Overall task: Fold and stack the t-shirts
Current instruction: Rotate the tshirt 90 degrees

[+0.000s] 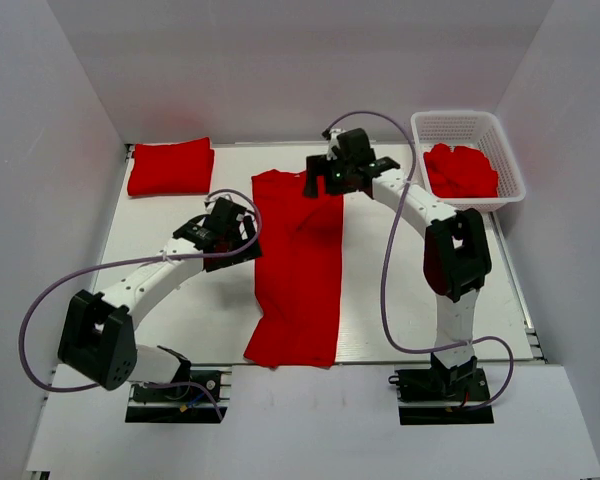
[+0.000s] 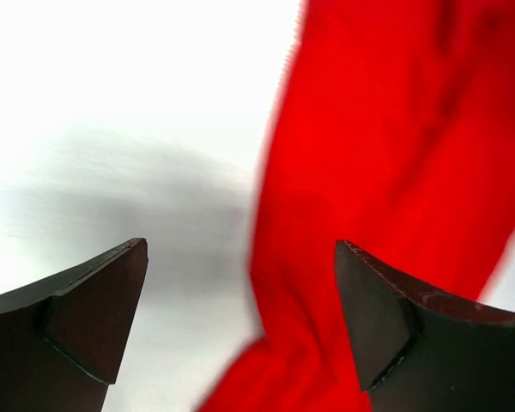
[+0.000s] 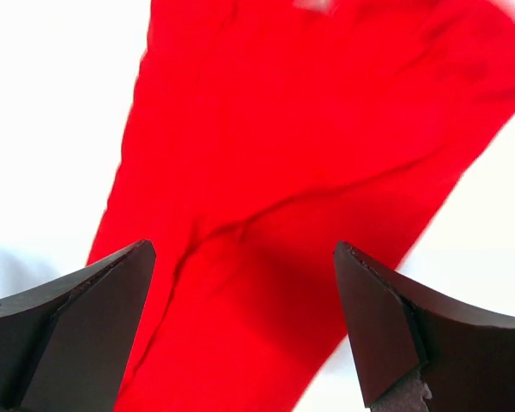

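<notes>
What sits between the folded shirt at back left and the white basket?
Top view: bare table, then the far end of the laid-out t-shirt with the right gripper open over it, then more bare table before the basket.

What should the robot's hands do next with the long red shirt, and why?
Probably the right hand, open above the far end of the t-shirt, should drop and pinch it; the cloth lies in one long strip, needing a crosswise fold.

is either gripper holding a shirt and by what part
Nothing is held; the left gripper and right gripper are both open near the spread t-shirt.
</notes>
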Available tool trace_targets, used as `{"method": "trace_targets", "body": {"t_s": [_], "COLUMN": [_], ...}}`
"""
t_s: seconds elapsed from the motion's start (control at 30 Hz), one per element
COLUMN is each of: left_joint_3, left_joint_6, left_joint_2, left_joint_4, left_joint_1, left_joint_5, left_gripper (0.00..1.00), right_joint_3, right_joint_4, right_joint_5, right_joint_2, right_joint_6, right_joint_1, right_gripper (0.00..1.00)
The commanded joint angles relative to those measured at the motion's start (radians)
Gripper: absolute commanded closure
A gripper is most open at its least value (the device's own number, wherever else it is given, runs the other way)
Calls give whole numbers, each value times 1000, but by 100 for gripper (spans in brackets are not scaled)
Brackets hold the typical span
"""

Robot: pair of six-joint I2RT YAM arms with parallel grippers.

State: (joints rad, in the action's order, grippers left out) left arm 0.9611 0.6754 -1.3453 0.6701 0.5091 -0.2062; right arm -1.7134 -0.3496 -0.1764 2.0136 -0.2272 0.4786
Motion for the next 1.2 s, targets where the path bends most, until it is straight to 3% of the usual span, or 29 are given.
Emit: {"method": "trace_targets", "body": {"t_s": [0.0, 0.27, 0.43, 0.57, 0.87, 1.1, 1.17], "left_joint_3": [34, -5, -25, -45, -79, -65, -65], "left_joint_6": [-8, -89, -138, -172, -198, -207, -218], "left_joint_2": [-47, -57, -81, -81, 6, -55, -86], "left_joint_4": [-21, -151, -205, -204, -201, -224, -256], "left_joint_1": [-64, -217, -274, -294, -305, -281, -281], "left_joint_5": [-75, -7, 106, 131, 203, 298, 391], "left_gripper": [0, 0, 0, 0, 0, 0, 0], "right_joint_3": [75, 126, 164, 25, -280, -403, -382], "right_joint_4": [-74, -143, -124, -221, -239, -177, -157], "right_joint_5": [47, 163, 250, 339, 345, 304, 290], "right_joint_2": [22, 66, 114, 224, 424, 429, 399], "right_joint_6": [0, -38, -127, -179, -127, -35, 11], "right_joint_1": [66, 173, 189, 161, 95, 41, 41], "right_gripper": [10, 10, 10, 10, 10, 10, 10]}}
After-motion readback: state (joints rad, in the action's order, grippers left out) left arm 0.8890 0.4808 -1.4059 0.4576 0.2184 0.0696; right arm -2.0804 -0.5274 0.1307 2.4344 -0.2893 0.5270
